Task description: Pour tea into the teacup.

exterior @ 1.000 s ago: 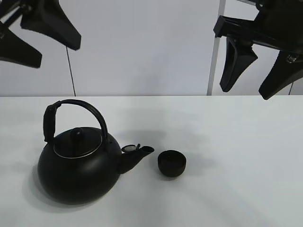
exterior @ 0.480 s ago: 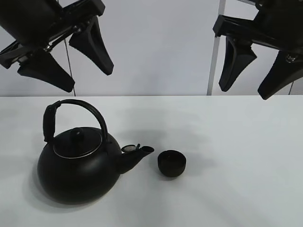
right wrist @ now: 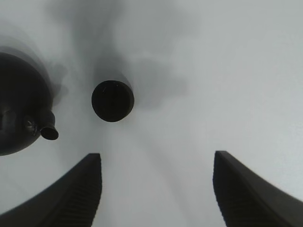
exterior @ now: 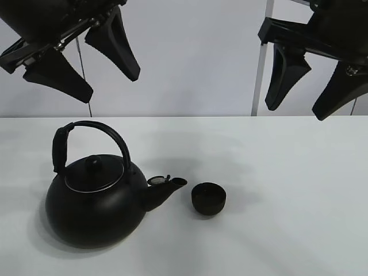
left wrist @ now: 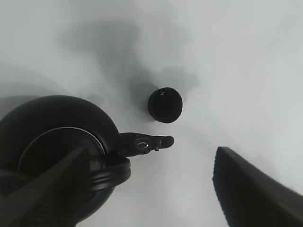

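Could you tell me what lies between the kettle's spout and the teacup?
Nothing: only bare white table separates the kettle's spout from the teacup, clearest in the exterior high view.

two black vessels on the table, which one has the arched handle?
The big kettle on the left, with lid knob and spout. The small teacup just off its spout tip has no handle at all.
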Motion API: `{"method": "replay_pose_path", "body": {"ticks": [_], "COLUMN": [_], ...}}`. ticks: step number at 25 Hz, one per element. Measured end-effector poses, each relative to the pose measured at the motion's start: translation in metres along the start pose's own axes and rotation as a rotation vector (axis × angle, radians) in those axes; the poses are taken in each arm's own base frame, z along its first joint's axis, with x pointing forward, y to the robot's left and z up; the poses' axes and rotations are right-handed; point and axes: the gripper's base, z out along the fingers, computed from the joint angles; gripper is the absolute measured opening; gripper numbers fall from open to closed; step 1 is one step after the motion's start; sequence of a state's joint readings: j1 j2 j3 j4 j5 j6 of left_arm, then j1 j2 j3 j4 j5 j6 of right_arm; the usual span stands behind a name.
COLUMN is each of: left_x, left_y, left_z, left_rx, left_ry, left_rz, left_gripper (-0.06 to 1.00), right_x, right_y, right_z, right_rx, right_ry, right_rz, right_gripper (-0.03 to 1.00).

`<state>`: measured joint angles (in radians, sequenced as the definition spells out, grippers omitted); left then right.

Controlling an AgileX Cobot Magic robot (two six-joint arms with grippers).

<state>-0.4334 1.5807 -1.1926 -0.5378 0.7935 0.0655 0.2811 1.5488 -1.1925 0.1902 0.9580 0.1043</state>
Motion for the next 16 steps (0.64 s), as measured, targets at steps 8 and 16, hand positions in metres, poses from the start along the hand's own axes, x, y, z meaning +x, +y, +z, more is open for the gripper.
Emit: {"method": "replay_pose_path", "body": {"ticks": [8, 16], "left_x": [-0.0001, -0.0011], "left_y": [0.0000, -0.0004], "left_z": [0.0000, -0.0005], "left_rx": [0.000, 0.000], "left_ry": [-0.001, -0.007], "left_rz": [0.000, 0.001], "left_gripper": [0.53, 0.53], "right_x": [-0.0015, -0.0080], "right_y": [0.0002, 0.0009], "right_z": [0.0000, -0.0003], "right_rx": [-0.002, -0.010], "right_ry": [-0.016, -0.088], "right_rz": [0.000, 0.000], "right_gripper": [0.46, 0.46]}}
